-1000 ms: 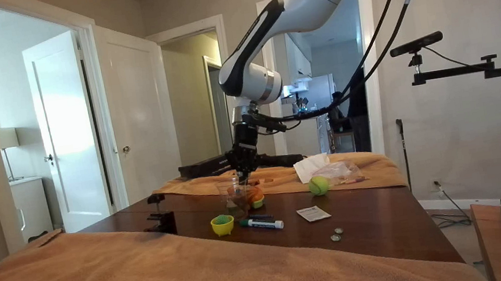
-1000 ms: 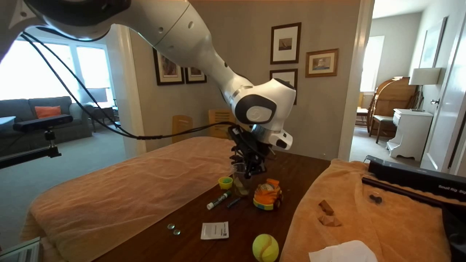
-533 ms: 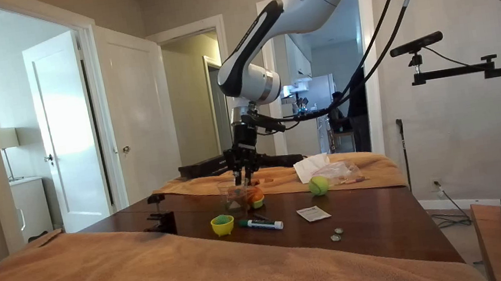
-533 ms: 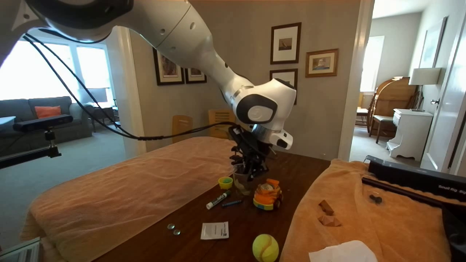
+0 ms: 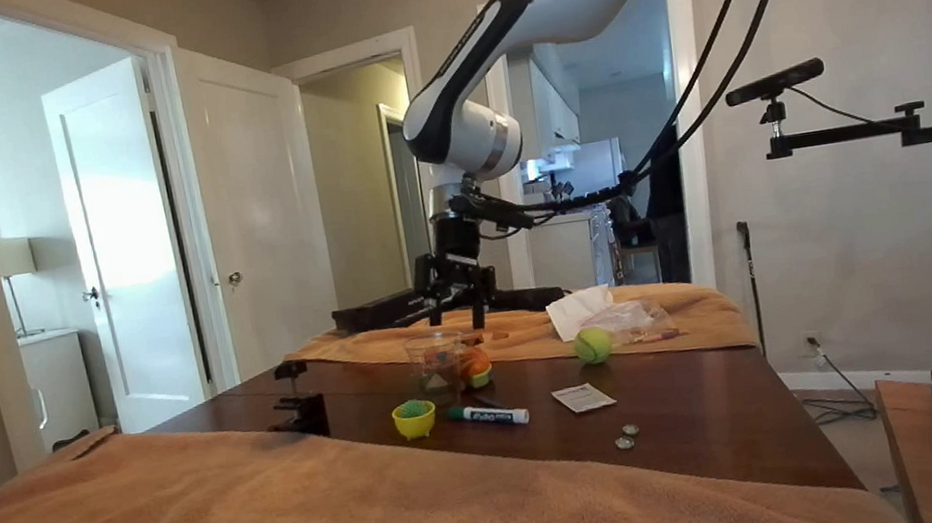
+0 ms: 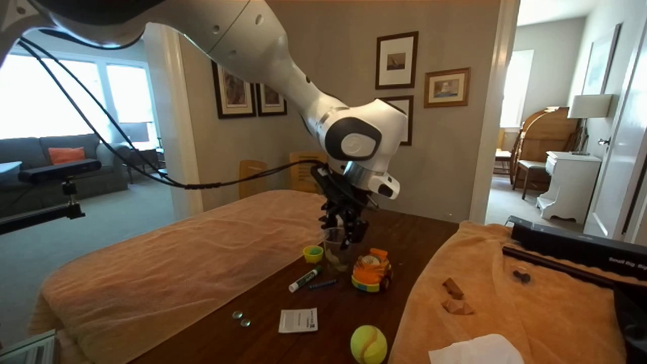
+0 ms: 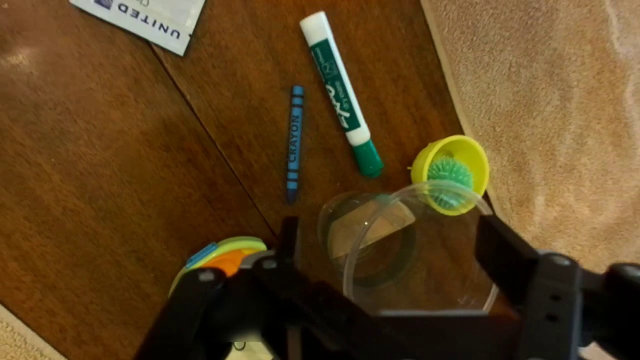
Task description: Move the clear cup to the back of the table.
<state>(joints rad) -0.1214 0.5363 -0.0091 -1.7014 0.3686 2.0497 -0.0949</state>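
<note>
The clear cup [image 7: 400, 260] stands upright on the dark brown table [image 5: 704, 428], and a flat tan piece shows through near its base. It also appears in both exterior views, as a see-through cup [image 5: 433, 369] beside the orange toy car [image 6: 371, 273]. My gripper [image 5: 457, 318] hangs just above the cup, jaws spread wide with nothing held. In the wrist view the gripper [image 7: 390, 237] has one finger on either side of the cup's rim. The right finger [image 7: 505, 260] overlaps the rim there; whether it touches, I cannot tell.
A yellow cup [image 7: 480, 167] with a green spiky ball sits close beside the clear cup. A marker [image 7: 337, 92] and blue crayon [image 7: 295, 142] lie near it. A packet [image 6: 298, 321], tennis ball [image 6: 369, 344] and black clamp [image 5: 301, 409] are further off.
My gripper has gone from shut to wide open and risen slightly above the cup. The crayon has turned on the table, and the marker has shifted a little. The cup looks unmoved.
</note>
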